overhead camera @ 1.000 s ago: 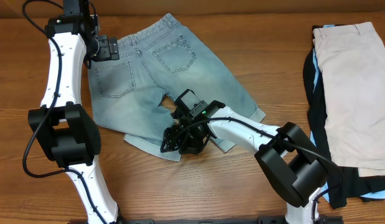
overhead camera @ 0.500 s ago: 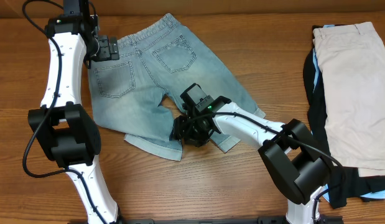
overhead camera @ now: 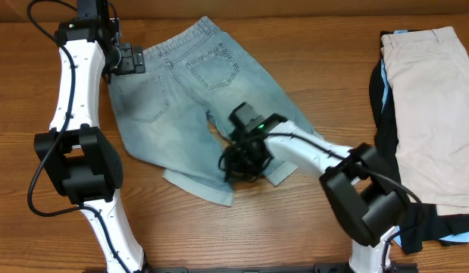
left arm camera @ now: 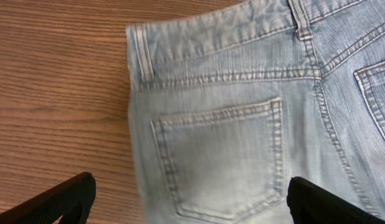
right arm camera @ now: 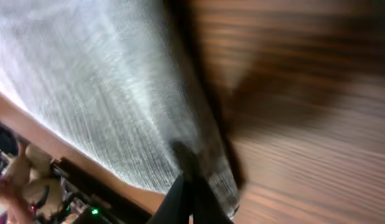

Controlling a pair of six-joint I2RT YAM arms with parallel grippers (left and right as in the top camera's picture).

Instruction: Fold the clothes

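Observation:
The faded light-blue denim shorts (overhead camera: 181, 98) lie back-side up on the wooden table, pockets showing. My left gripper (overhead camera: 132, 59) hovers over the waistband's left corner. In the left wrist view it (left arm camera: 191, 186) stands open, its fingers (left arm camera: 68, 199) wide on either side of a back pocket (left arm camera: 223, 162). My right gripper (overhead camera: 236, 165) sits at the inner leg edge near the hems. In the blurred right wrist view it (right arm camera: 189, 183) is shut on the edge of the denim (right arm camera: 105, 93), which is lifted off the wood.
A pile at the right edge holds cream-beige shorts (overhead camera: 431, 106) on top of a black garment (overhead camera: 382, 136), with a sky-blue one (overhead camera: 385, 72) showing at the side. The table's front edge runs just below both arm bases.
My right gripper has closed on the denim edge and moved right. The left leg's hem has been dragged right and toward the front. The left arm has not moved.

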